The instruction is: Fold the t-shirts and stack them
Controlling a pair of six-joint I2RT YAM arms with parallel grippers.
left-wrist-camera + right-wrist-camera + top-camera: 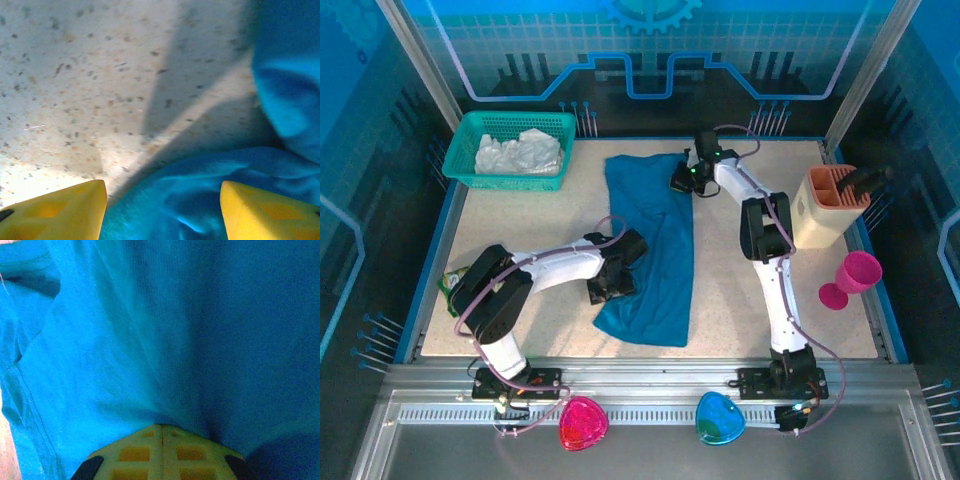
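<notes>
Where teal shirt (655, 250) lies long down mid desk (530, 230), left tool (162, 200) stands wide over its near left edge, nothing gripped. At far right edge, right tool (162, 432) clamped tight on cloth. Far left, white shirt (525, 152) in green basket (510, 182).

Two arms (555, 268) (767, 235), one table (520, 220): one teal t-shirt (655, 250) and one white t-shirt (525, 152), two in all. Alongside: one green basket (510, 181), one pink goblet (858, 272), one tan caddy (820, 215).

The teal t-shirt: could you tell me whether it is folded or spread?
Folded, at least once: the teal t-shirt lies as a long narrow strip.
</notes>
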